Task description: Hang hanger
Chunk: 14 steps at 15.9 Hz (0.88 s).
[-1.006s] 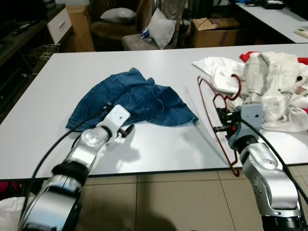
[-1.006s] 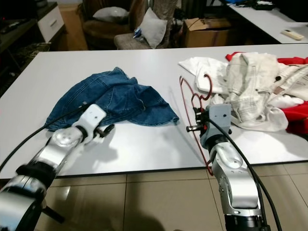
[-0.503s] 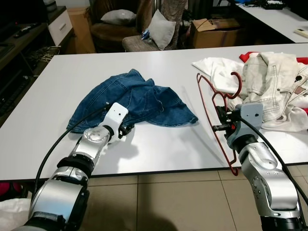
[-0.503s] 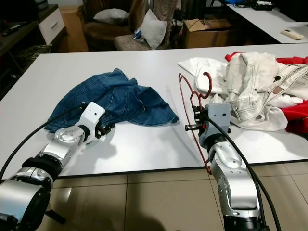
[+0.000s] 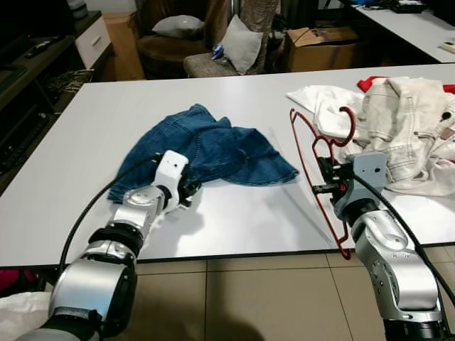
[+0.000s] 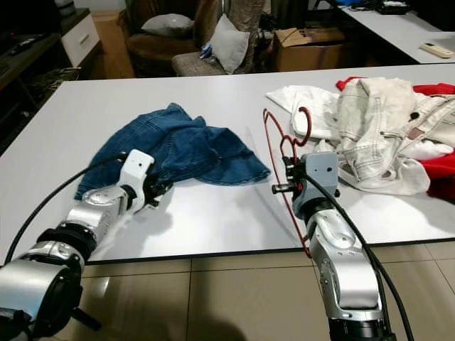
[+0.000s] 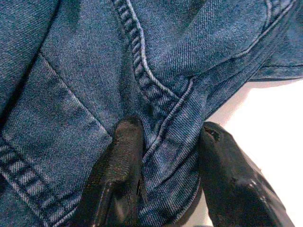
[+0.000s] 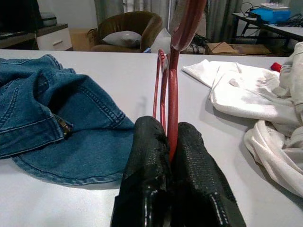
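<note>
Hanger [image 5: 318,167]: red wire one, tilted up on edge over the white desk [image 5: 85,128], hook end up in the air at about 1 o'clock from the grip, bottom end poking past the desk's near edge at roughly 5 o'clock.
Right gripper [image 8: 169,142]: fingers pressed together with the red wire pinched between them. In the right wrist view the wire comes straight up out of the fingers and loops away toward the far side of the desk.
Left gripper [image 7: 165,156]: over at 9 o'clock from the hanger, well apart from it. Fingers [image 7: 124,156] are spread a bit with a seam fold of the denim garment [image 5: 213,145] sitting between them; looks like they're on the cloth, but how firm the hold is, hard to say.
Denim: crumpled blue heap mid-desk, near corner right at the left fingers.
Clothes pile [image 5: 398,121]: white and cream stuff plus something red, at the hanger's 2 o'clock, cut off by the right edge of the head views.
Cardboard box [image 5: 320,46]: open, on the floor past the desk at 12 o'clock; can't make out what's inside.
Armchair [image 5: 178,39]: behind the desk, grey cushions on it.
</note>
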Available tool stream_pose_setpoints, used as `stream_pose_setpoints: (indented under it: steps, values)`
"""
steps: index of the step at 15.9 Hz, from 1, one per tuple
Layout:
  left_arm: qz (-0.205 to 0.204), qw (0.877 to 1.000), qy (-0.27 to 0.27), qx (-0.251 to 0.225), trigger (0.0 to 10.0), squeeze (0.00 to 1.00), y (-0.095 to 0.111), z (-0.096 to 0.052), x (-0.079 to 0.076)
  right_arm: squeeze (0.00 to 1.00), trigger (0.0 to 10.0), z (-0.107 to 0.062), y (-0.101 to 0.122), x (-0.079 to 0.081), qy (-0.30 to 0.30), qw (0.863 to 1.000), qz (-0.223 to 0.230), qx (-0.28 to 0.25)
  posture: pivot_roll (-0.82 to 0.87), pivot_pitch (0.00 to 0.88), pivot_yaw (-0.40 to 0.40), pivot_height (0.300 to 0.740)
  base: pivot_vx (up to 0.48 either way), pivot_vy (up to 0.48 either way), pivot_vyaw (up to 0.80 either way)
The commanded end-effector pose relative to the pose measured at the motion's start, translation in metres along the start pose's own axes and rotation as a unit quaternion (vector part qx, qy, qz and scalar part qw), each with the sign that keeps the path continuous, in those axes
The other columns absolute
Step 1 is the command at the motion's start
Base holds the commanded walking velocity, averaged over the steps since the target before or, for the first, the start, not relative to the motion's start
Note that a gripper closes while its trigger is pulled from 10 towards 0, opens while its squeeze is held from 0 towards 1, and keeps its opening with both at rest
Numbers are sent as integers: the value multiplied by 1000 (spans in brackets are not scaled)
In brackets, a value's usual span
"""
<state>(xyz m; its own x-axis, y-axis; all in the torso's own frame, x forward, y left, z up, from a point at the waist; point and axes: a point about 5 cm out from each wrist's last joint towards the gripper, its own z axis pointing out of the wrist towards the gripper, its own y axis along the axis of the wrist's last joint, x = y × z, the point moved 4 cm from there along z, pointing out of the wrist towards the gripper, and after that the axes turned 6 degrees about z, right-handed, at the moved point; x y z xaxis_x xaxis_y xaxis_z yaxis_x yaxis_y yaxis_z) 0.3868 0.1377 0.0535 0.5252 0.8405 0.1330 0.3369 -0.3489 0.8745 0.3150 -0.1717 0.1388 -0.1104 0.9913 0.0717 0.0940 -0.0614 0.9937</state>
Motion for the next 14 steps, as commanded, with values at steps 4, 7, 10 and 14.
stream_pose_setpoints:
  steps: [4,7,10,14]
  values:
    - [-64,998,-21,-15,0,0,-5,2,-11,0,10000,0,5,-1,-9,1000,3,-7,-163,0,85,740,0,0,0]
    - [-105,994,-17,-21,0,0,-5,0,-8,0,10000,0,6,-4,-20,1000,8,-15,-158,0,87,740,0,0,0]
    - [-123,991,-2,-57,0,0,13,-3,6,0,10000,-1,17,-14,-49,997,29,-46,-154,0,92,740,0,0,0]
    - [-148,973,-18,-178,0,0,96,-19,35,0,10000,-2,28,-20,-56,994,53,-79,-144,0,92,740,0,0,0]
